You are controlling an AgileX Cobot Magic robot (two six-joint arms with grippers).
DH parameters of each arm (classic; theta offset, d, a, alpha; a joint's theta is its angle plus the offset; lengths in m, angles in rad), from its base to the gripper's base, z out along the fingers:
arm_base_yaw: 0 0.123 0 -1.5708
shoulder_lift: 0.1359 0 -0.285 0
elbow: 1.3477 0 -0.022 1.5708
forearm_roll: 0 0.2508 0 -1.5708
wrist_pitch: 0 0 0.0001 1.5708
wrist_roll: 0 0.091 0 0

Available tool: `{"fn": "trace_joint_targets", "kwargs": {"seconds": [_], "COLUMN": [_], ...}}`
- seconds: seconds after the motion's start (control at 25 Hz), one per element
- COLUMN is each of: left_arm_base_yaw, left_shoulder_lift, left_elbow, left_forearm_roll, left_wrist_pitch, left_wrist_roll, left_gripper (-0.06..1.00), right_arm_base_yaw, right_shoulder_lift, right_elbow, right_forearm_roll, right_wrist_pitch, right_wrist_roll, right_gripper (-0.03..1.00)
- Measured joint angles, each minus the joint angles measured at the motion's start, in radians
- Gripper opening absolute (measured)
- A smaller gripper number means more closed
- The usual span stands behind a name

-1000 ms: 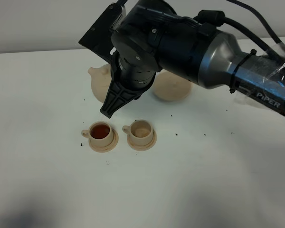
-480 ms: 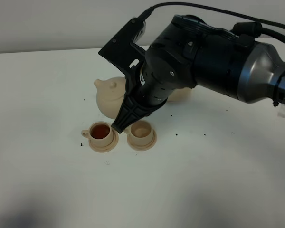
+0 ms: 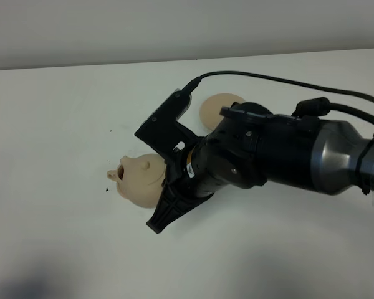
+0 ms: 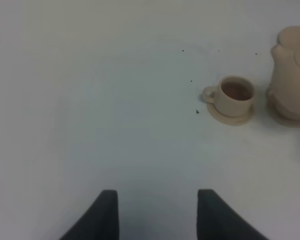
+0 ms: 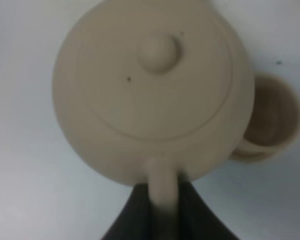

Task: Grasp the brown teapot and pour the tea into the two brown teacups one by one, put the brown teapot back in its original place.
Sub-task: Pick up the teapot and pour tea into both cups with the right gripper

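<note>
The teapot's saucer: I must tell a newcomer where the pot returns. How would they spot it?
On the white table, look beyond the black right arm. A flat round tan saucer lies there bare, its near edge hidden by the arm. Unlike the cup saucer under the teacup, nothing stands on it.

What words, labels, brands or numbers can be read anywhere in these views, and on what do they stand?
No text is readable in any view.
On the black and silver right arm: a tiny yellowish spot near the wrist, possibly a label, too small to read.
On the pale tan ceramic teapot, the small pale tan teacup and the flat round tan saucer: no writing visible.
</note>
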Motion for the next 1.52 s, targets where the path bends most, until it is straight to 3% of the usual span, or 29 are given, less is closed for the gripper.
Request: {"fn": "trace_joint_targets", "kwargs": {"seconds": [0.32,0.84,1.08,1.52], "left_arm_base_yaw": [0.000,0.000,0.000,0.000], "left_shoulder_lift": [0.000,0.000,0.000,0.000], "left_elbow": [0.000,0.000,0.000,0.000], "left_forearm_roll": [0.000,0.000,0.000,0.000], "left_wrist_pitch": [0.000,0.000,0.000,0.000], "left_wrist_roll": [0.000,0.000,0.000,0.000], "left_gripper": [0.41,0.41,0.41,0.41], "right_arm_base_yaw": [0.046,0.043,-0.021,-0.181], "right_shoulder_lift": [0.000,-0.079,-0.121,-0.155], "right_elbow": [0.145,0.308,0.345,0.346], "right_forearm_roll": [0.013,0.014,0.005,-0.178], "right_wrist_pitch": [-0.155,-0.182,-0.160,-0.066], "right_wrist_roll": [0.012,0.014,0.014,0.011], "right_gripper": [0.12,0.12,0.12,0.12]}}
